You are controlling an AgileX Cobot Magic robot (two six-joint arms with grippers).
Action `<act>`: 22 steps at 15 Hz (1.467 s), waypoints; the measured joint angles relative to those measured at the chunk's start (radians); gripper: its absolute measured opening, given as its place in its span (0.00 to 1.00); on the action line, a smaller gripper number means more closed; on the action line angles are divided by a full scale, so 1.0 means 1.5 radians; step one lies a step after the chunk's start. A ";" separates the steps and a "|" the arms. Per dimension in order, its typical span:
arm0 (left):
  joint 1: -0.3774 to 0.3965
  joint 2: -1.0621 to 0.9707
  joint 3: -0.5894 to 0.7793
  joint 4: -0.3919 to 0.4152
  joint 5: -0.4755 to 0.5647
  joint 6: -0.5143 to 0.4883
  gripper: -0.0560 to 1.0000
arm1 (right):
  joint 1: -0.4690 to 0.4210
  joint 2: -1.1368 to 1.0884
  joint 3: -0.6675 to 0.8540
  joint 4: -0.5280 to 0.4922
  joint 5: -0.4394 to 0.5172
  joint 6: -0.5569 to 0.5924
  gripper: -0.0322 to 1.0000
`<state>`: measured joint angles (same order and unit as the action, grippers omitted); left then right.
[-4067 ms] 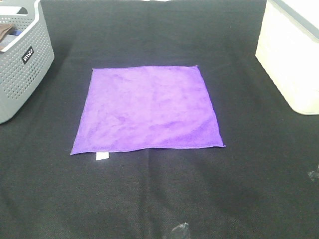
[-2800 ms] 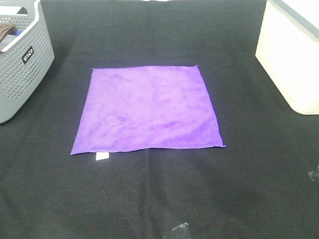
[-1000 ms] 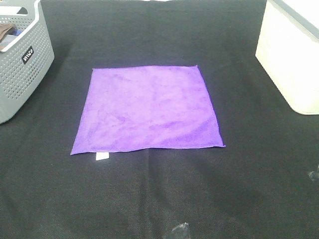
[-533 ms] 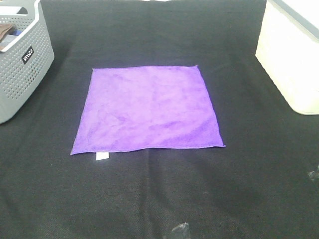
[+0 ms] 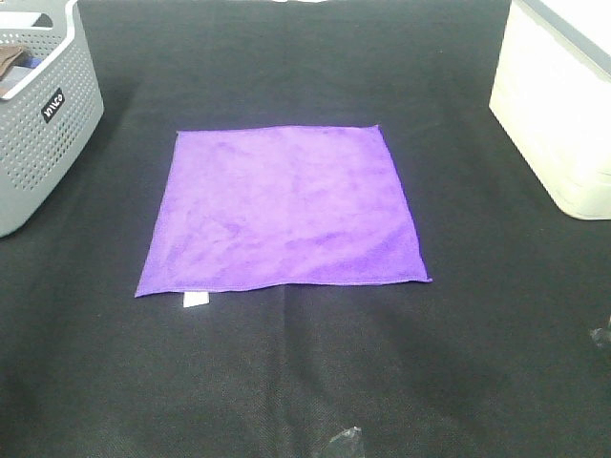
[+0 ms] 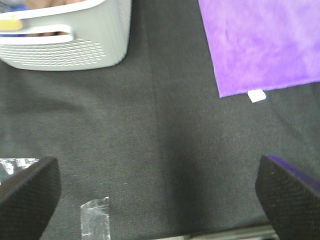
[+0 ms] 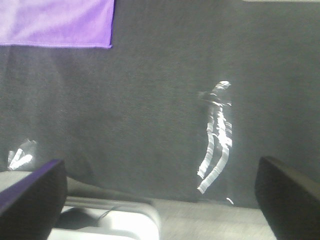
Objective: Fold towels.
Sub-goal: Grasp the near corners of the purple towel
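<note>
One flat towel [image 5: 286, 210] — basket [image 5: 48, 143] cut off

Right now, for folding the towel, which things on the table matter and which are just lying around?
For the job: purple towel, lying flat and unfolded; left tool and right tool, both open, neither touching it.
Just lying about: grey perforated basket; white bin; clear tape scraps.

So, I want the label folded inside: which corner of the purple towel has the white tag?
The near-left corner of the towel, on the side of the grey basket: the white tag sticks out there. The other three show none.
</note>
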<state>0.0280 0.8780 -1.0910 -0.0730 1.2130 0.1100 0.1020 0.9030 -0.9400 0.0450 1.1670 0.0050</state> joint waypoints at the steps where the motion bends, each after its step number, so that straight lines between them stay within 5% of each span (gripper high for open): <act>1: 0.000 0.061 -0.013 -0.016 -0.003 0.009 0.99 | 0.000 0.069 -0.008 0.027 -0.049 -0.017 0.96; 6: 0.000 0.389 -0.017 -0.184 -0.136 0.095 0.99 | 0.000 0.379 -0.047 0.253 -0.173 -0.220 0.96; 9: 0.000 0.527 -0.017 -0.217 -0.254 0.100 0.99 | 0.000 0.469 -0.083 0.288 -0.180 -0.267 0.96; 15: 0.000 0.587 -0.017 -0.226 -0.271 0.101 0.99 | 0.000 0.517 -0.095 0.335 -0.190 -0.273 0.96; 22: -0.027 0.661 -0.033 -0.307 -0.271 0.165 0.99 | 0.000 0.681 -0.199 0.368 -0.166 -0.265 0.96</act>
<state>-0.0120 1.8690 -1.1410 -0.5340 0.8060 0.3570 0.1020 1.9240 -1.2390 0.5970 0.9180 -0.3930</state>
